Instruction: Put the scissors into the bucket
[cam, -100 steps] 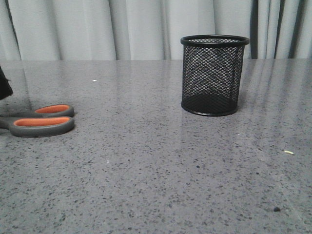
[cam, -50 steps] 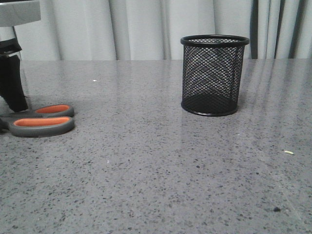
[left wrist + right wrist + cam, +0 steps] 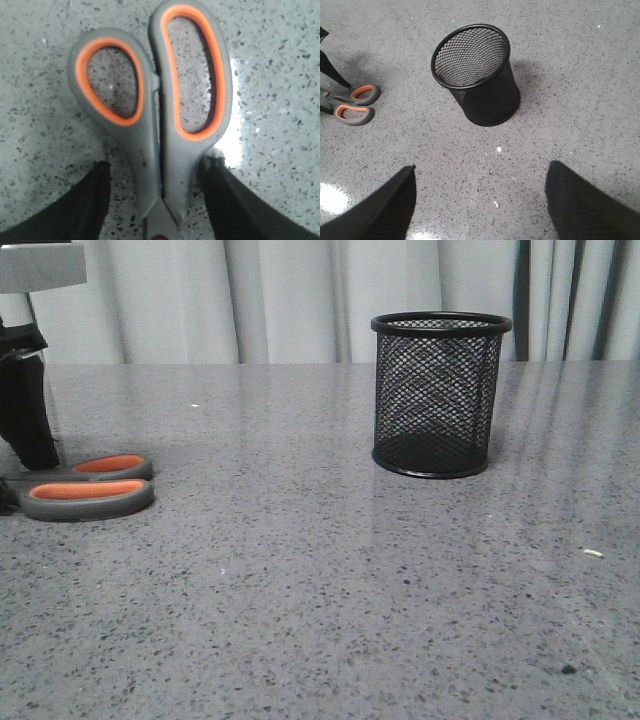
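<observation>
The scissors (image 3: 88, 487) lie flat at the table's far left, dark grey handles with orange-lined loops pointing right; their blades are out of view. In the left wrist view the handles (image 3: 150, 95) fill the frame. My left gripper (image 3: 156, 165) is open and straddles the neck just below the loops: the right finger (image 3: 225, 190) is at the handle's edge, the left finger (image 3: 85, 200) stands apart. One finger (image 3: 28, 420) shows in the front view. The black mesh bucket (image 3: 437, 392) stands upright at mid right, empty (image 3: 476, 75). My right gripper (image 3: 480, 172) is open, empty, above the table before the bucket.
The grey speckled table (image 3: 300, 580) runs to a pale curtain (image 3: 280, 300) at the back. A small pale scrap (image 3: 593, 553) and a dark speck (image 3: 568, 670) lie at the right front. White crumbs (image 3: 498, 149) lie in front of the bucket.
My left gripper has come down into view at the far left and settled over the scissors' neck. The scissors have barely shifted. The bucket has not moved.
</observation>
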Controlling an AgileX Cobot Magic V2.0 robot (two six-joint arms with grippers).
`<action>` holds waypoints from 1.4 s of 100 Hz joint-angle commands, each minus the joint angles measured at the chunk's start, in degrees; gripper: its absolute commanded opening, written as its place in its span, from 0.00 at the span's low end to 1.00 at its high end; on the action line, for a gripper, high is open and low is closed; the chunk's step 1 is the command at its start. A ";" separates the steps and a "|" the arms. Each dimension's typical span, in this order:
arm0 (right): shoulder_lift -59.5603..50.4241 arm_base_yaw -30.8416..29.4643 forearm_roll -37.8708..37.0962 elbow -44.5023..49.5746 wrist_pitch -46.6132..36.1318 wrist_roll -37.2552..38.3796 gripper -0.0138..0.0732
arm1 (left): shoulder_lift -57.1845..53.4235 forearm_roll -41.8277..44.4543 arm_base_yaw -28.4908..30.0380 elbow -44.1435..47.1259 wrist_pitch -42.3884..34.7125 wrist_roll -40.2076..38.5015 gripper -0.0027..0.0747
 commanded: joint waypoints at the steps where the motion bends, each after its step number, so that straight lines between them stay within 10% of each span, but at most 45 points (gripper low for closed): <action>1: 0.05 -0.05 1.10 -1.93 -2.89 -0.51 0.72 | -0.82 -1.13 -0.41 -0.62 0.38 0.02 0.49; 25: 0.05 -0.05 1.10 -1.93 -2.99 -0.51 0.72 | -0.82 -1.37 -0.41 -0.62 4.04 -0.24 0.01; 80: 0.05 -0.05 3.29 -1.93 -3.64 -0.51 0.72 | -8.57 -5.56 -6.70 -23.61 6.46 -17.86 0.01; 140: 0.05 -0.05 42.74 -1.93 -7.65 -16.10 0.72 | -11.52 4.79 -29.21 -40.54 5.26 -36.09 0.01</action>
